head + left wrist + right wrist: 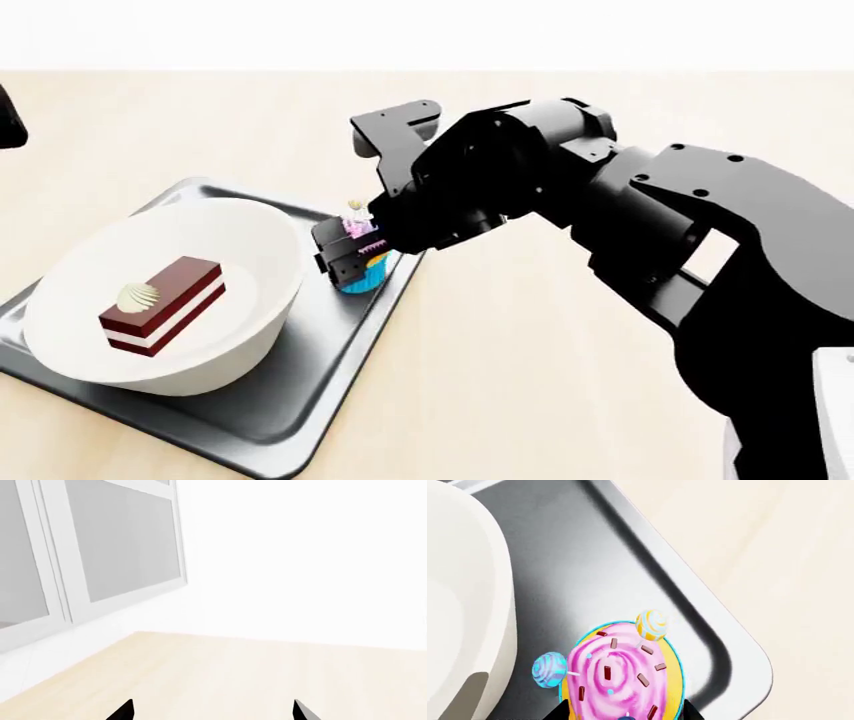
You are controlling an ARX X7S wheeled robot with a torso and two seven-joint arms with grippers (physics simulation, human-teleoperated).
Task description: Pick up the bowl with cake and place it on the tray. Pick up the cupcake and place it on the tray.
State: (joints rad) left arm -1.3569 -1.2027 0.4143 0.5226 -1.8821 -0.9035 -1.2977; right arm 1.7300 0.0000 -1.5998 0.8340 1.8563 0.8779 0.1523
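The grey tray (310,402) lies on the wooden table at the left of the head view. On it stands the white bowl (260,250), with the layered cake (163,303) inside. My right gripper (350,256) is shut on the cupcake (363,278), just inside the tray's right rim and beside the bowl. In the right wrist view the pink-frosted cupcake (624,675) sits between the two fingers of that gripper (626,711), over the tray (627,570) and next to the bowl's wall (467,580). Whether the cupcake touches the tray floor I cannot tell. My left gripper (213,711) is open and holds nothing.
The pale wooden tabletop (534,400) stretches to the right of the tray and behind it. The left wrist view faces a white wall and a grey window (100,555) beyond the table's edge. A black part of the left arm (7,115) shows at the far left.
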